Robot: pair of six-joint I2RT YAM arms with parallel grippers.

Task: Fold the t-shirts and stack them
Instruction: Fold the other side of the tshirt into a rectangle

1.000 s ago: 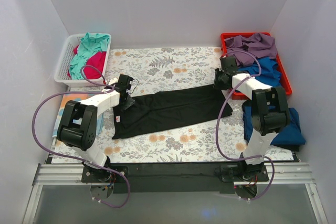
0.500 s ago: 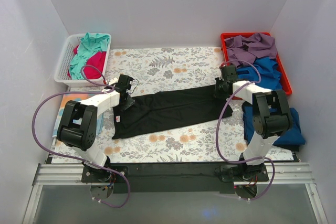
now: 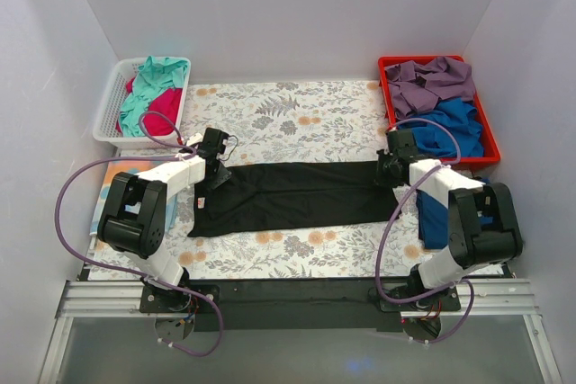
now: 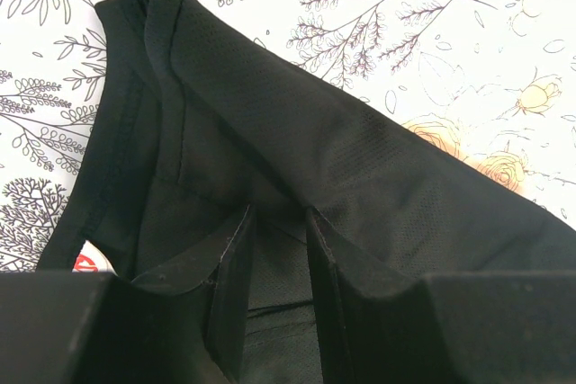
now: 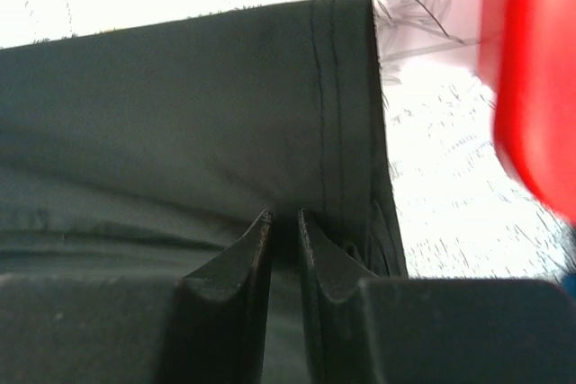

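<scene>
The black t-shirt (image 3: pixel 297 193) lies as a long, narrow band across the floral table sheet, pulled out straight between my two grippers. My left gripper (image 3: pixel 214 171) is part open over a fold at the shirt's left end; in the left wrist view black cloth (image 4: pixel 360 159) fills the gap between the fingers, and a small pale label (image 4: pixel 90 263) shows at the lower left. At the right end my right gripper (image 3: pixel 389 171) is shut on the shirt just inside its stitched hem (image 5: pixel 328 105). A dark blue t-shirt (image 3: pixel 436 213) lies under the right arm.
At the back left a white basket (image 3: pixel 110 105) holds teal and magenta t-shirts. A red bin (image 3: pixel 389 87) at the back right holds purple and blue clothes; its corner (image 5: pixel 531 87) is close beside the right gripper. A pale dotted cloth (image 3: pixel 103 188) lies at the left edge.
The right gripper has drawn the shirt's right end toward the near right, straightening the slanted band. Its jaws have closed tighter. The left gripper has stayed put.
</scene>
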